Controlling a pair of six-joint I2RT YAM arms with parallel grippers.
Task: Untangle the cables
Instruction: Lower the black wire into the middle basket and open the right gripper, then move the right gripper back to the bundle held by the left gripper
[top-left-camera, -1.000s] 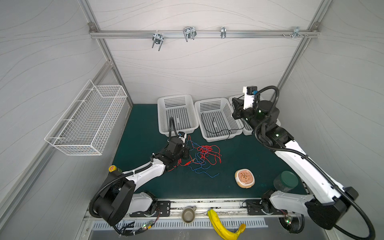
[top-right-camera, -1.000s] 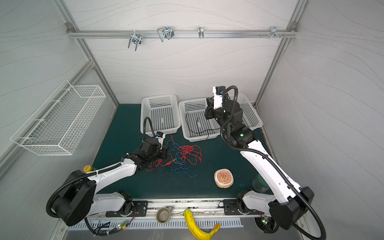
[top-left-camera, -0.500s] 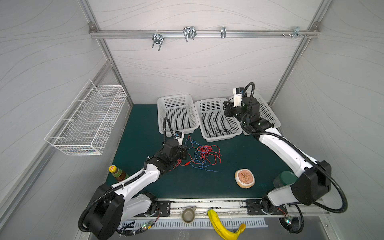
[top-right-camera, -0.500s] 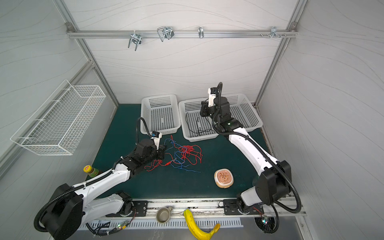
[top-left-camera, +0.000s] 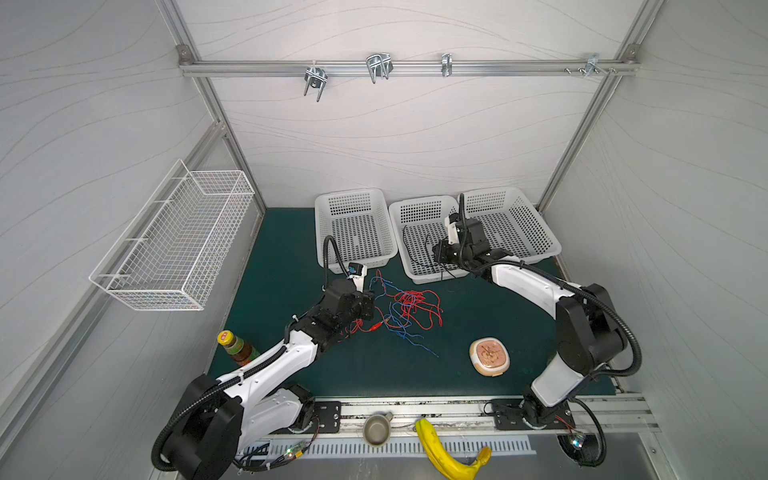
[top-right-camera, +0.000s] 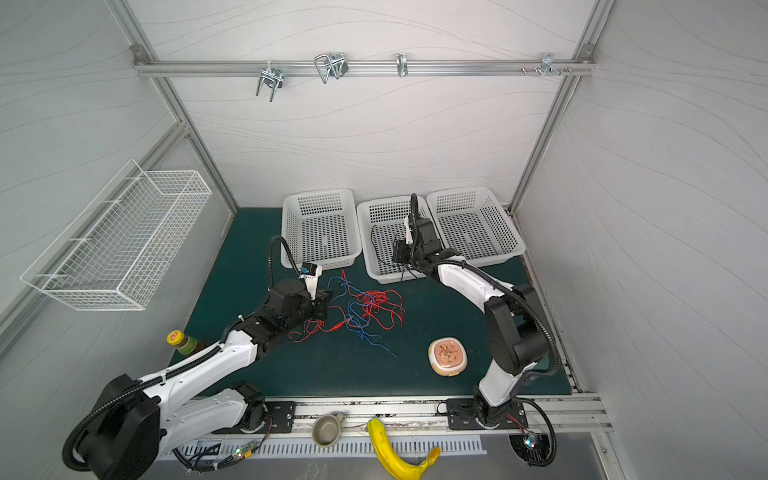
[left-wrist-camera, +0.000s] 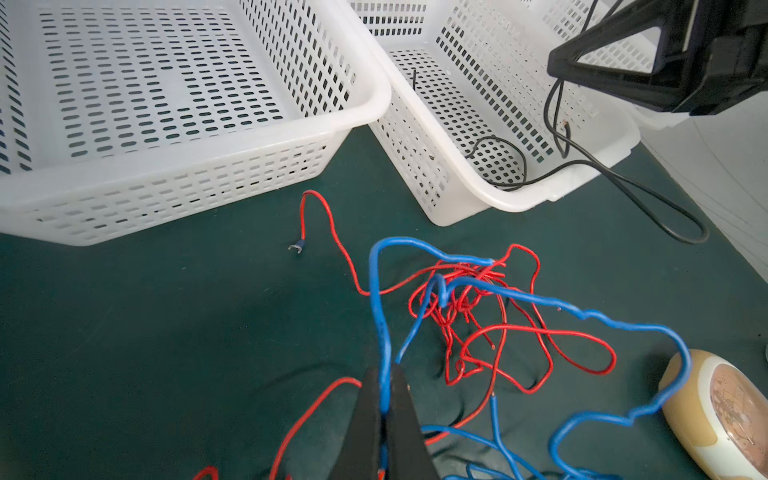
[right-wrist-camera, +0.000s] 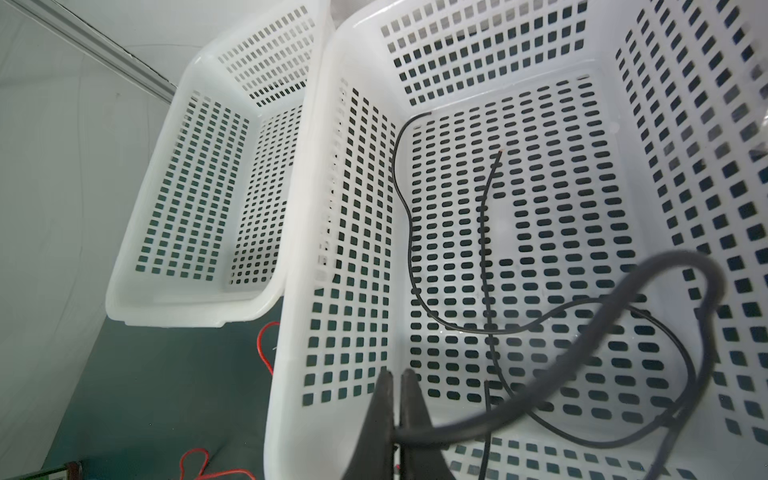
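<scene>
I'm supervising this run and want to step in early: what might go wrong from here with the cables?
1. The left claw is shut on a blue cable that threads through the red knot; pulling may tighten the knot or drag the rest along.
2. The right claw grips the black cable over the middle basket, yet one loop lies outside its front rim on the mat; let go now, it might slip out.

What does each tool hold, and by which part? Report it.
Left tool pinches the blue cable on a stretch leading from the tangle, not an end. Right tool pinches the black cable near one end above the middle basket.
</scene>
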